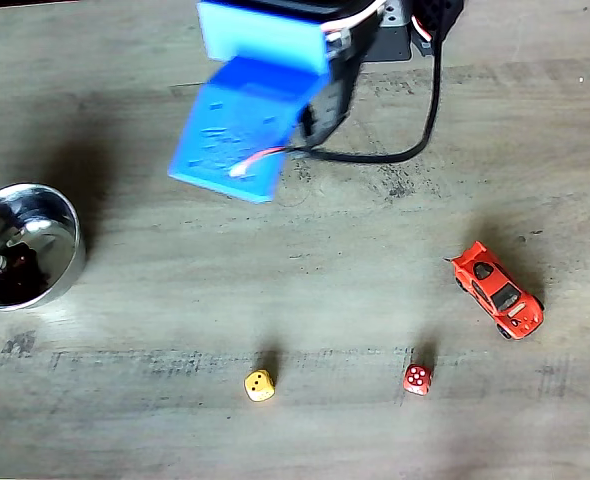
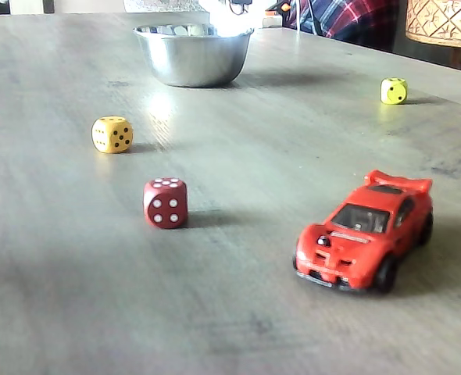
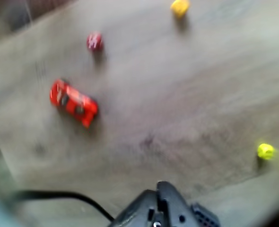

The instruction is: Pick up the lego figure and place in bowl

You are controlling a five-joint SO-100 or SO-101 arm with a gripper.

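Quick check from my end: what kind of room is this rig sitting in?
Probably a home, on a wooden table: toys, a toy car and dice, a steel bowl, plus someone in a plaid shirt beside a patterned lampshade.

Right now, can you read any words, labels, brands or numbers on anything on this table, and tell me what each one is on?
No readable words, brands or printed numbers.
Red die: white pips only, no numerals.
Yellow die: black pips only.
Second yellow die: dark pips, too small to count.
Orange-red toy car: no legible marking.
Bowl: plain steel, no label.
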